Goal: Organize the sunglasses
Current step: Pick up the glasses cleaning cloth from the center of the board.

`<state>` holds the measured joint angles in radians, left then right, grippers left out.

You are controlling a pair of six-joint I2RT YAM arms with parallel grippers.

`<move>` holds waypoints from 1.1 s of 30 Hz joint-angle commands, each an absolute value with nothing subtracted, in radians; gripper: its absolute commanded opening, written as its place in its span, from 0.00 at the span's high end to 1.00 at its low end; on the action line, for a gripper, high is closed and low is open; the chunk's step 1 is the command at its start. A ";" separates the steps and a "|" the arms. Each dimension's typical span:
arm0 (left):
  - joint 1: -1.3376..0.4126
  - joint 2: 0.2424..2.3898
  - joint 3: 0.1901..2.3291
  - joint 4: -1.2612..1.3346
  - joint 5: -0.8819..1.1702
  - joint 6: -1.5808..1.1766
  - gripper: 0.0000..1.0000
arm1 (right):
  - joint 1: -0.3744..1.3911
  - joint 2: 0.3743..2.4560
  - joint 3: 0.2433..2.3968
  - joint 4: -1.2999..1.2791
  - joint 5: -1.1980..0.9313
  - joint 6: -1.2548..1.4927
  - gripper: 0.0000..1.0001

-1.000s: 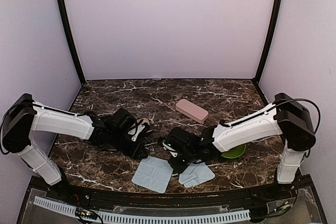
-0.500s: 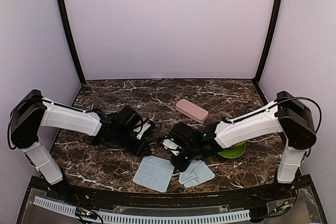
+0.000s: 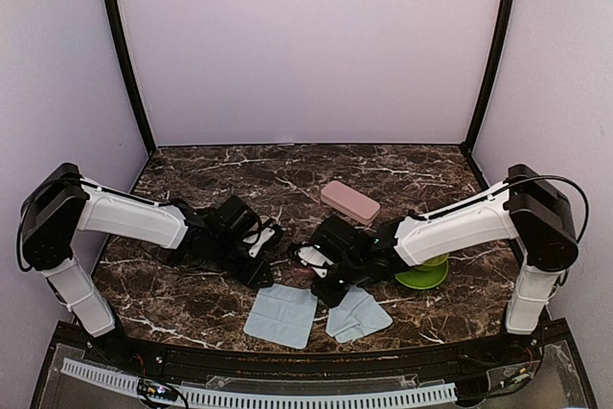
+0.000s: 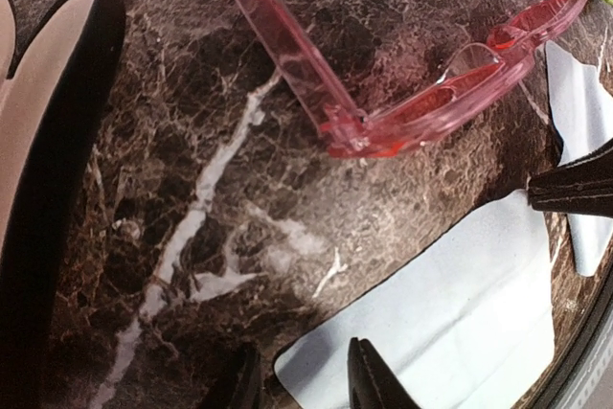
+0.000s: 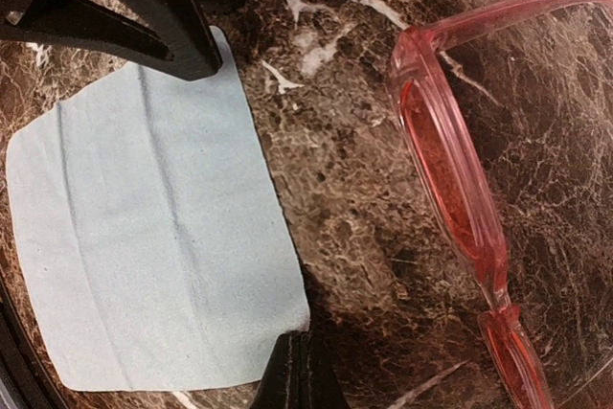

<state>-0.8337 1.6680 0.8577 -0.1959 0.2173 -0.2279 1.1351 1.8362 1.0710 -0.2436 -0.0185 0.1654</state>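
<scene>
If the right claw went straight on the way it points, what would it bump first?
The right gripper would likely hit the light blue cloth first, at the corner by its fingertips. Depth is unclear, so it might only clip the cloth's edge.

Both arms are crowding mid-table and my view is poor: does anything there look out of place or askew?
The pink sunglasses lie on the bare table with a temple arm swung open, not folded, outside any case. The pink case sits shut farther back. Nothing looks spilled or broken.

robot lab booth w/ blank walls [image 3: 306,45]
</scene>
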 commanded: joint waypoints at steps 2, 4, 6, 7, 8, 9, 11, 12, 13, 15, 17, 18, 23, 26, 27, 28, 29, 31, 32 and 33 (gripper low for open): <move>-0.830 1.672 0.861 -0.220 0.199 -0.218 0.66 | 1.127 1.801 1.055 -0.207 -0.032 0.171 1.00; -0.830 1.675 0.861 -0.225 0.188 -0.214 0.67 | 1.127 1.799 1.054 -0.206 -0.032 0.172 1.00; -0.830 1.678 0.861 -0.225 0.191 -0.211 0.68 | 1.126 1.797 1.053 -0.206 -0.029 0.173 1.00; -0.830 1.678 0.859 -0.223 0.200 -0.212 0.69 | 1.126 1.796 1.051 -0.206 -0.029 0.174 1.00; -0.831 1.678 0.856 -0.219 0.207 -0.215 0.71 | 1.125 1.795 1.049 -0.204 -0.028 0.175 1.00; -0.831 1.680 0.852 -0.217 0.212 -0.218 0.72 | 1.125 1.792 1.046 -0.201 -0.028 0.177 1.00; -0.834 1.682 0.846 -0.218 0.221 -0.223 0.74 | 1.123 1.789 1.035 -0.189 -0.030 0.183 1.00; -0.836 1.681 0.844 -0.217 0.222 -0.224 0.76 | 1.122 1.790 1.033 -0.184 -0.031 0.186 1.00; -0.839 1.680 0.841 -0.215 0.224 -0.227 0.77 | 1.121 1.789 1.032 -0.181 -0.034 0.190 1.00; -0.843 1.682 0.839 -0.213 0.228 -0.232 0.78 | 1.120 1.790 1.029 -0.173 -0.039 0.194 1.00; -0.848 1.686 0.838 -0.215 0.229 -0.234 0.80 | 1.118 1.791 1.029 -0.169 -0.043 0.196 1.00; -0.849 1.687 0.837 -0.215 0.229 -0.235 0.81 | 1.119 1.792 1.027 -0.169 -0.043 0.197 1.00; -0.861 1.691 0.832 -0.214 0.233 -0.244 0.84 | 1.118 1.789 1.019 -0.161 -0.044 0.203 1.00; -0.871 1.691 0.830 -0.213 0.232 -0.253 0.86 | 1.118 1.789 1.017 -0.158 -0.044 0.206 1.00; -0.872 1.692 0.830 -0.213 0.231 -0.256 0.86 | 1.118 1.789 1.017 -0.158 -0.046 0.206 1.00; -0.873 1.692 0.830 -0.212 0.229 -0.256 0.87 | 1.118 1.789 1.017 -0.157 -0.047 0.207 1.00; -0.873 1.692 0.830 -0.213 0.223 -0.257 0.88 | 1.118 1.788 1.017 -0.157 -0.047 0.206 1.00; -0.873 1.687 0.834 -0.217 0.206 -0.261 0.90 | 1.117 1.789 1.016 -0.157 -0.048 0.207 1.00; -0.872 1.682 0.835 -0.218 0.197 -0.262 0.91 | 1.117 1.788 1.016 -0.158 -0.046 0.207 1.00; -0.873 1.677 0.836 -0.217 0.189 -0.262 0.91 | 1.117 1.788 1.016 -0.157 -0.045 0.207 1.00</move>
<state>-0.8669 1.6756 0.8501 -0.1883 0.2165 -0.2504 1.1248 1.8214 1.0264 -0.1848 -0.0349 0.1963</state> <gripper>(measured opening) 0.101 0.006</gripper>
